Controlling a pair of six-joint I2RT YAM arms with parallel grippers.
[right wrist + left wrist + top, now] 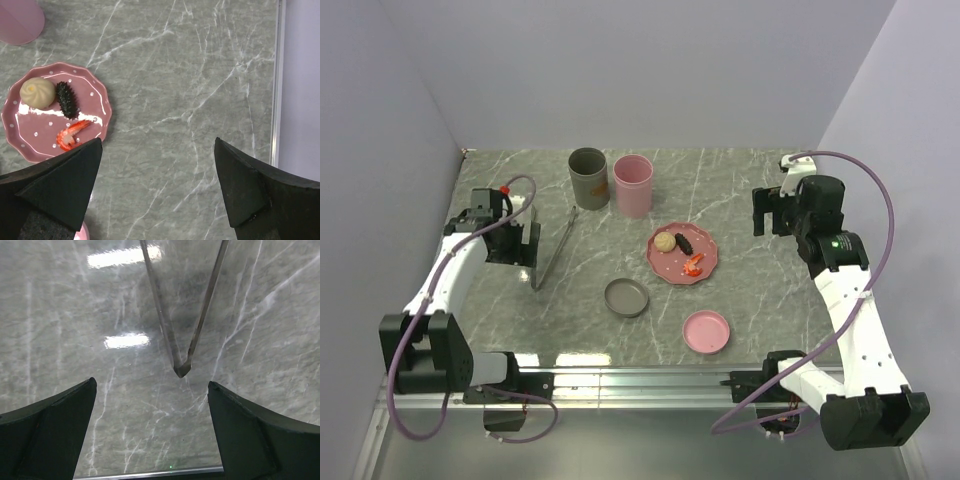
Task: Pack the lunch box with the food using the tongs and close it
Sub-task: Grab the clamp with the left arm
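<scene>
Currently sitting at the tongs-pickup step, nothing packed yet. Hovering left gripper point(151, 386) by the tongs point(181, 369), jaws spread wide and pinching nothing. Seeing the joined end of the tongs just ahead of the gap between the jaws in the left wrist view. Finding the tongs lying flat on the surface point(740, 170), well apart from the pink scalloped plate point(708, 248), on its left-arm side. Parking right gripper point(157, 142) on the opposite side of the plate, jaws likewise spread, empty. Counting all the food on the plate: beige ball point(37, 92), dark oblong piece point(65, 99), red-orange shrimp piece point(70, 136).

Next move, judging: dropping down and closing across both tong arms a little up from the joint, leaving room for squeezing. Expecting thin metal lying flush on the surface to be slipping out if landing off-centre.

Guessing lunch box = grey cup point(588, 177) and pink cup point(632, 185) beyond the plate, plus grey lid point(626, 297) and pink lid point(706, 331) on its near side; not confirming. Losing the tong tips past the top edge of the left wrist view. Not telling whether either cup is holding anything.
</scene>
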